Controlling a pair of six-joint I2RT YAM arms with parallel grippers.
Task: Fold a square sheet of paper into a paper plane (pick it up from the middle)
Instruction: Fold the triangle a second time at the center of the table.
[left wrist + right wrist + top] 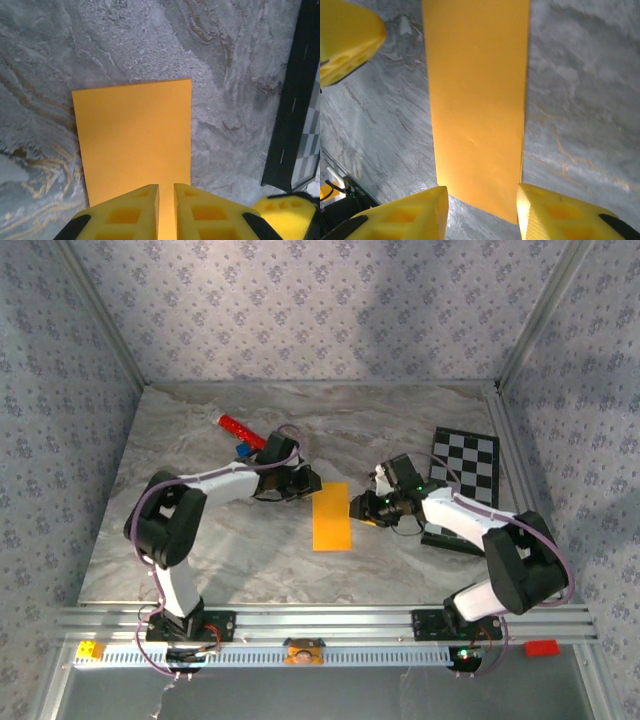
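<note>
The square sheet of paper lies flat on the marble table as an orange-yellow rectangle, folded in half. My left gripper sits at its far-left corner. In the left wrist view its jaws stand almost together over the paper, with a thin slit between them and nothing gripped. My right gripper is at the paper's right edge. In the right wrist view it is open, its fingers straddling the near end of the paper just above the table.
A red cylinder and a small blue piece lie behind the left arm. The black-and-white checkered board lies at the right, under the right arm. The left gripper's yellow finger shows in the right wrist view.
</note>
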